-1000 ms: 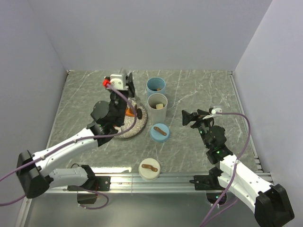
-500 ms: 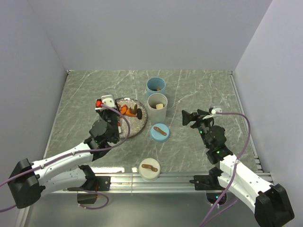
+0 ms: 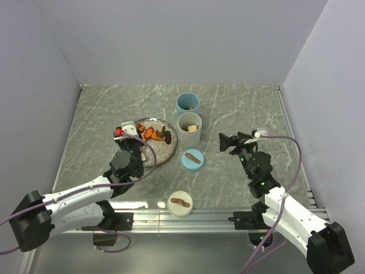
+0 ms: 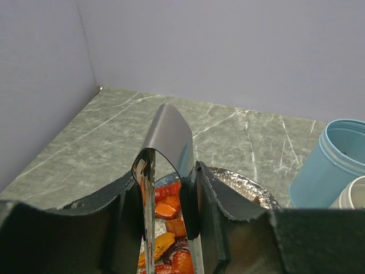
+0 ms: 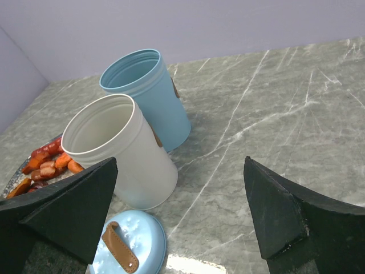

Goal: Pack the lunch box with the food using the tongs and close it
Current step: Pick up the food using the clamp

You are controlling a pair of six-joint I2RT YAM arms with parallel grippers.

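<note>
My left gripper (image 3: 128,133) hangs over the near left rim of the silver plate (image 3: 158,156), shut on the grey metal tongs (image 4: 169,128). In the left wrist view my left gripper (image 4: 167,174) holds both tong arms, joined end up. Orange, red and brown food (image 4: 166,225) lies on the plate (image 4: 246,184) between the arms. The food (image 3: 153,133) sits on the plate's far side. The lunch box is a blue tub (image 3: 187,104) and a white tub (image 3: 190,129), both uncovered, a pale piece showing in the white one. My right gripper (image 3: 229,142) stands open to their right, holding nothing.
A blue lid (image 3: 193,159) with a brown strap lies in front of the white tub (image 5: 121,149); a white lid (image 3: 180,204) lies near the front rail. The blue tub (image 5: 147,91) and blue lid (image 5: 129,249) show ahead of my right gripper (image 5: 181,220). Walls close in left, right and behind.
My left gripper has come down with the tongs from high above the plate to its near left side. The right arm has not moved.
</note>
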